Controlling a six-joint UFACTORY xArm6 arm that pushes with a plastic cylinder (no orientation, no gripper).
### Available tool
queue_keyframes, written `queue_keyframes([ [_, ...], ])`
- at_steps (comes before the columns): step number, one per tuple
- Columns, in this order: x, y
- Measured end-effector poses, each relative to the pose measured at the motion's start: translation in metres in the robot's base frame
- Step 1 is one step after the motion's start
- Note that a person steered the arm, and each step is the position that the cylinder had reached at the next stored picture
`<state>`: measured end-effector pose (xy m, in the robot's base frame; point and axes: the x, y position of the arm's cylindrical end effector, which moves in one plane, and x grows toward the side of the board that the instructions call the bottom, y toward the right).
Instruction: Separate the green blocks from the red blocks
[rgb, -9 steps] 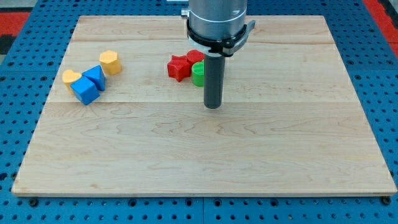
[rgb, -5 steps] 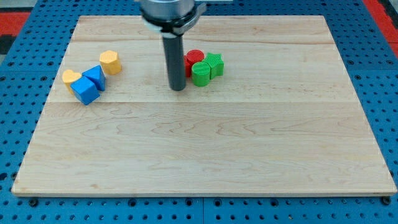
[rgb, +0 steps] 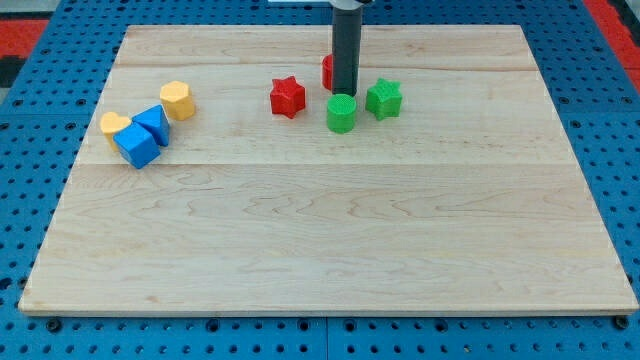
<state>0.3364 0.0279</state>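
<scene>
My tip (rgb: 345, 93) stands near the view's top centre, just above the green cylinder (rgb: 341, 114) and touching or nearly touching it. A green star (rgb: 383, 98) lies just to the right of the cylinder, apart from it. A red star (rgb: 287, 97) lies to the left of my tip. A red cylinder (rgb: 327, 71) sits behind the rod and is mostly hidden by it.
At the view's left sits a cluster: a yellow hexagon-like block (rgb: 177, 100), a yellow heart (rgb: 115, 126), a blue triangle (rgb: 152, 122) and a blue cube (rgb: 135, 146). The wooden board (rgb: 330, 250) lies on a blue pegboard.
My tip moved from the left of the cluster up and to the right, into it. The red star now lies apart at the left, and both green blocks have shifted right and slightly up.
</scene>
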Motion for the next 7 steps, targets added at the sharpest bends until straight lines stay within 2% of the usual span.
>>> queue_keyframes([
  [1, 0.031, 0.018],
  [2, 0.01, 0.06],
  [3, -0.01, 0.066],
  [4, -0.009, 0.045],
  [5, -0.041, 0.069],
  [6, -0.031, 0.099],
  [7, -0.016, 0.05],
])
